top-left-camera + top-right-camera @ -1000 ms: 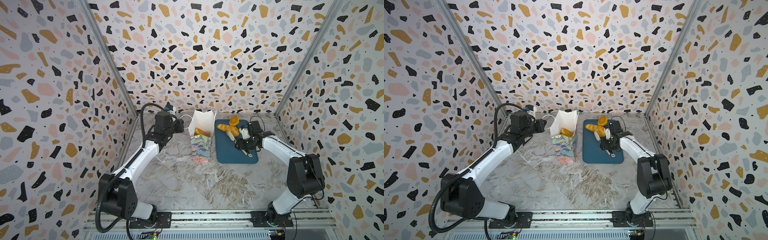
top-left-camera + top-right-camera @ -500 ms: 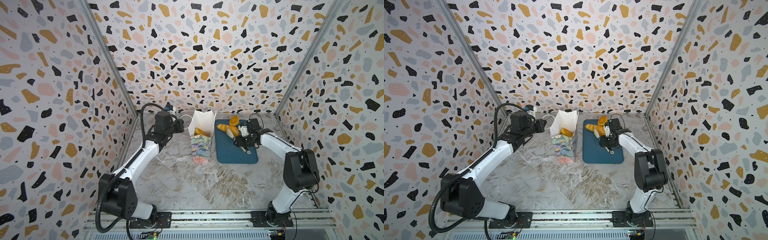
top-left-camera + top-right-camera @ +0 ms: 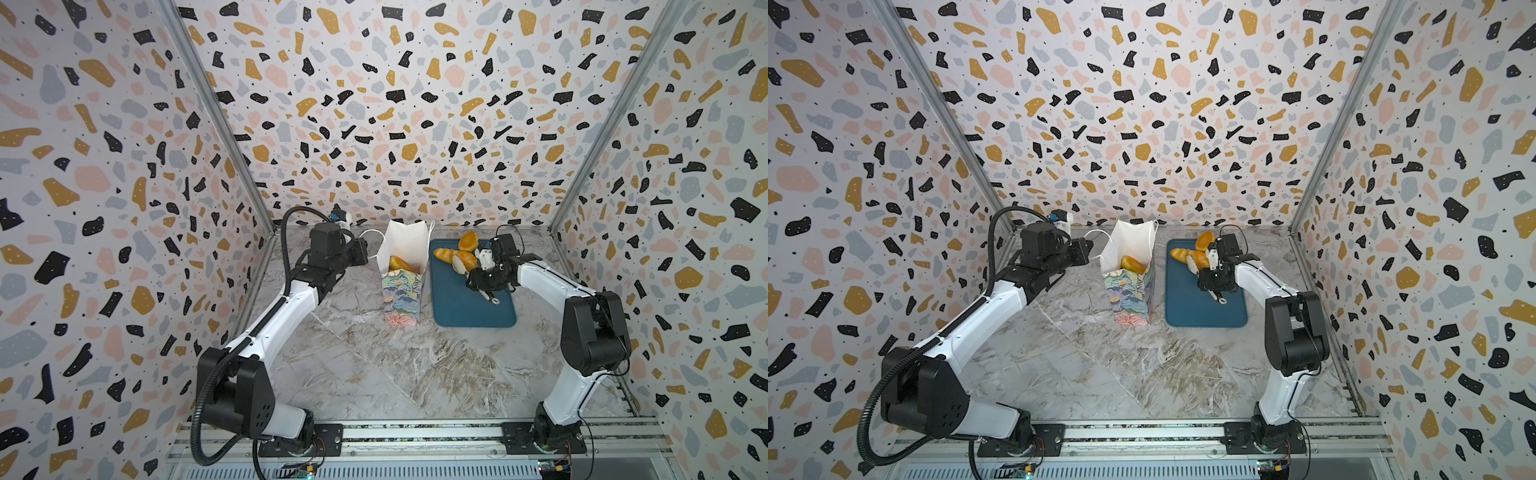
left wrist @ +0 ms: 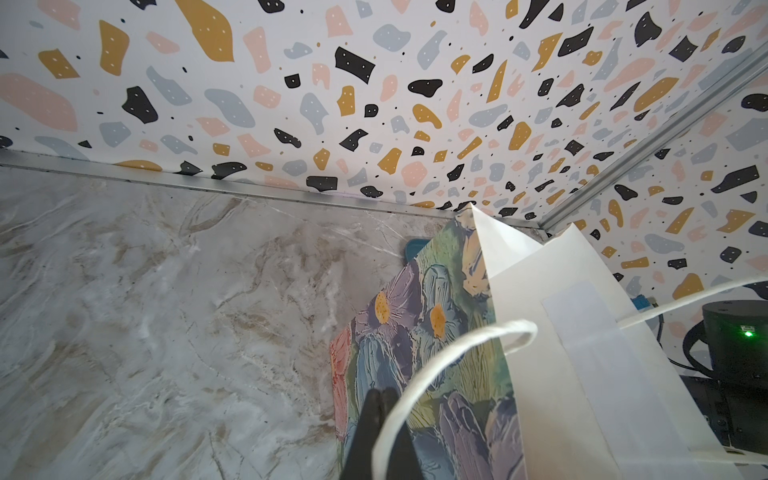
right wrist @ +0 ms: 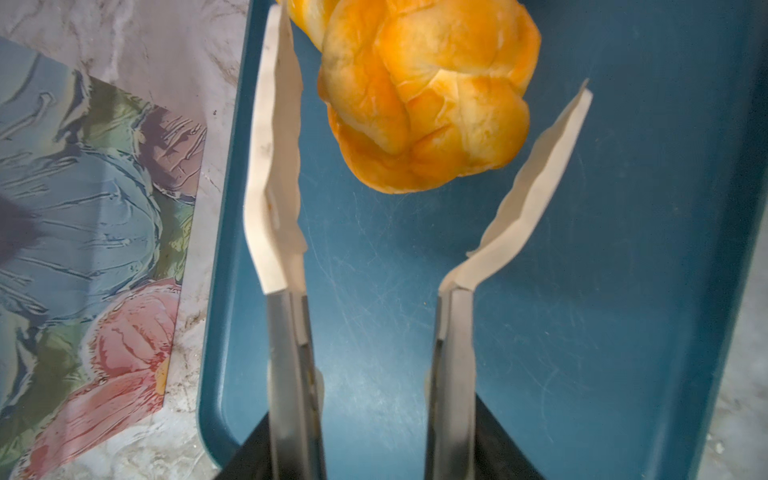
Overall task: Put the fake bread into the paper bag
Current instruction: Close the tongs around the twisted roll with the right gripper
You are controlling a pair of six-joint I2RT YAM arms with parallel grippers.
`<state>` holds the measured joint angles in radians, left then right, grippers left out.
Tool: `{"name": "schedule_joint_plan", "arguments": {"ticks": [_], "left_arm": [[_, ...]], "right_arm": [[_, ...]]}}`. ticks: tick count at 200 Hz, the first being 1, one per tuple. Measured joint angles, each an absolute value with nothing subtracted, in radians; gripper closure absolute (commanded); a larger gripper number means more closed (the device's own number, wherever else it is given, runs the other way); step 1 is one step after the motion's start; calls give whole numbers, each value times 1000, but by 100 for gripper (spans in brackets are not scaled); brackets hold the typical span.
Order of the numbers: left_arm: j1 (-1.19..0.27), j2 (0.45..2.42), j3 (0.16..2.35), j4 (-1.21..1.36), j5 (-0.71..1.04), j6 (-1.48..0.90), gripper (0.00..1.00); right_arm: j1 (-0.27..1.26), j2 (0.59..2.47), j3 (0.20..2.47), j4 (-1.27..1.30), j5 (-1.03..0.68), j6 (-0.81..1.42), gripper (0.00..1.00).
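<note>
The paper bag [image 3: 401, 299] [image 3: 1128, 299] stands upright with its mouth open, and one golden fake bread [image 3: 400, 264] [image 3: 1133, 264] lies inside. My left gripper [image 3: 365, 253] [image 4: 379, 392] is shut on the bag's white cord handle [image 4: 457, 345], pulling it leftward. Three more breads lie at the far end of the teal tray [image 3: 465, 311]: a round bun [image 3: 468, 241], a ridged loaf [image 3: 445, 254] and a knotted bun [image 5: 428, 104]. My right gripper [image 3: 484, 276] [image 5: 374, 453] is part open around metal tongs [image 5: 274, 166]. Their white blades stand apart on either side of the knotted bun, not touching it.
The tray [image 3: 1196, 311] lies flat just right of the bag [image 5: 83, 208] on the marble tabletop. Patterned walls close in the back and both sides. The tongs' hinge end [image 3: 493, 298] sticks out behind the right gripper over the tray.
The right gripper with the tongs has moved toward the back of the tray, bringing the blades up to the breads. The left gripper and the bag have not moved.
</note>
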<state>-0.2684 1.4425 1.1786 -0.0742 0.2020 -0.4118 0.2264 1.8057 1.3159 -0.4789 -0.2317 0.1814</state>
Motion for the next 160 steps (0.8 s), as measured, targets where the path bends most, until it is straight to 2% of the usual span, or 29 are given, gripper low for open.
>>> {"name": "schedule_joint_plan", "arguments": {"ticks": [110, 160], "left_arm": [[-268, 1443, 1179, -75, 200, -411, 100], [-268, 1443, 1179, -75, 200, -411, 100]], "right_arm": [[224, 1858, 1340, -478, -237, 182, 45], [220, 1878, 1350, -477, -244, 180, 52]]}}
